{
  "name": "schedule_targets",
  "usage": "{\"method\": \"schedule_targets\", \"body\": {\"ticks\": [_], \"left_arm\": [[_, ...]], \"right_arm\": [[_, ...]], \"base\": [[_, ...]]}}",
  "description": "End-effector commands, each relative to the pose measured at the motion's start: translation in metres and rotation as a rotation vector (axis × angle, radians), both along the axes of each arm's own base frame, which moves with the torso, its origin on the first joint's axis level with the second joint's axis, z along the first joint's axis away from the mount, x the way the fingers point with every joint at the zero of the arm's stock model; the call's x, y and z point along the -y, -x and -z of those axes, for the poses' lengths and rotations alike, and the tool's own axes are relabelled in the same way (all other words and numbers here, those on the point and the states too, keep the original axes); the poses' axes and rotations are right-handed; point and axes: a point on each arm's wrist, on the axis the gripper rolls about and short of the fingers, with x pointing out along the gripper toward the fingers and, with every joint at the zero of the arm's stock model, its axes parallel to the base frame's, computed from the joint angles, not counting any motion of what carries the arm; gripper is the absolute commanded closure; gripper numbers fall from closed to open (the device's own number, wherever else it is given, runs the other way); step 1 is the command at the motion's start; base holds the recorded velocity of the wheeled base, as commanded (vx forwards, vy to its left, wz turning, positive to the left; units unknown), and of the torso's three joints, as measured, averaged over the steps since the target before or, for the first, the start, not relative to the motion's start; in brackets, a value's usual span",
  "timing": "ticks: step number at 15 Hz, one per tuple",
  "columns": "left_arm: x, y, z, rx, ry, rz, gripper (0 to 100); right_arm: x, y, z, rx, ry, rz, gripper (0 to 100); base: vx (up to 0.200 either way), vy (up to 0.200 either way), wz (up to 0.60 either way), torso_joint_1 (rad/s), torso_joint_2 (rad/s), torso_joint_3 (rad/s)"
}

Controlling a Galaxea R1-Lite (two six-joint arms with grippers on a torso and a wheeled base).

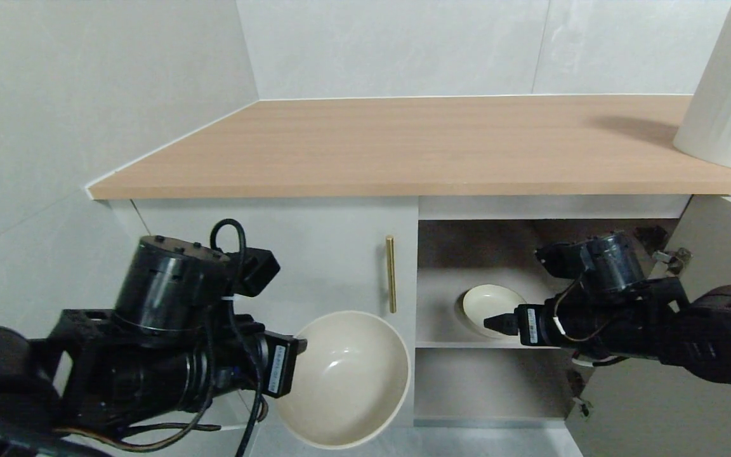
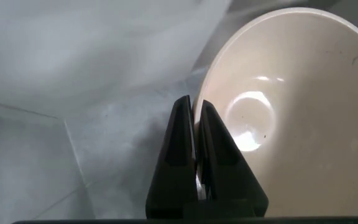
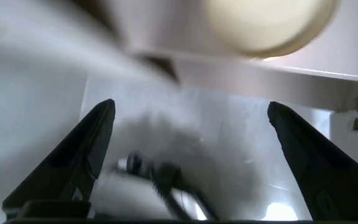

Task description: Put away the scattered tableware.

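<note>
cream bowl (image 1: 344, 381), wood-grain countertop (image 1: 403, 146), brass handle (image 1: 391, 273)

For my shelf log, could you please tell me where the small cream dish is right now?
In the head view, the small cream dish sits on the open cabinet's upper shelf, right of the gold handle, beside the right tool.

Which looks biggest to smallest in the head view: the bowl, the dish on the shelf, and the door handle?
1. bowl, clearly largest, though it is also closest to the camera, which may exaggerate it.
2. dish, farther back inside the cabinet.
3. handle, long but very thin, so it covers the least area.
</note>
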Motion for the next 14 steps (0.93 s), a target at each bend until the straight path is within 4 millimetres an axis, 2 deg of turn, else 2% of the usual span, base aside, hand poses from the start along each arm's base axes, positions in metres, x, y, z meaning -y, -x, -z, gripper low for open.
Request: {"method": "schedule_targets", "body": {"ticks": [1,2,5,7,9,11,12,14], "left_arm": [[0.017,-0.004,0.024,-0.064,-0.05,0.041,100],[0.024,0.0,0.028,-0.074,-0.053,0.069,100],[0.043,0.003,0.038,-0.085,-0.067,0.127,100],[0.056,0.001,0.039,-0.054,-0.046,0.153,100],[0.073,-0.003,0.057,-0.021,-0.084,0.132,100],[0.079,-0.007,0.065,0.005,-0.104,0.104,100],[0.081,-0.008,0.065,0.03,-0.09,0.094,100],[0.081,-0.008,0.06,0.047,-0.075,0.092,100]], "right_arm": [[0.005,0.045,-0.045,0.071,-0.027,-0.13,0],[0.003,0.059,-0.054,0.06,-0.037,-0.18,0],[-0.013,0.082,-0.054,0.012,-0.007,-0.302,0],[-0.022,0.084,-0.049,-0.007,0.002,-0.335,0],[-0.034,0.084,-0.036,-0.049,0.029,-0.367,0],[-0.041,0.081,-0.026,-0.077,0.048,-0.377,0],[-0.045,0.077,-0.016,-0.108,0.069,-0.378,0],[-0.049,0.073,-0.011,-0.114,0.071,-0.377,0]], "base": [[0.0,0.0,0.0,0.0,0.0,0.0],[0.0,0.0,0.0,0.0,0.0,0.0],[0.0,0.0,0.0,0.0,0.0,0.0],[0.0,0.0,0.0,0.0,0.0,0.0],[0.0,0.0,0.0,0.0,0.0,0.0],[0.0,0.0,0.0,0.0,0.0,0.0],[0.0,0.0,0.0,0.0,0.0,0.0],[0.0,0.0,0.0,0.0,0.0,0.0]]}}
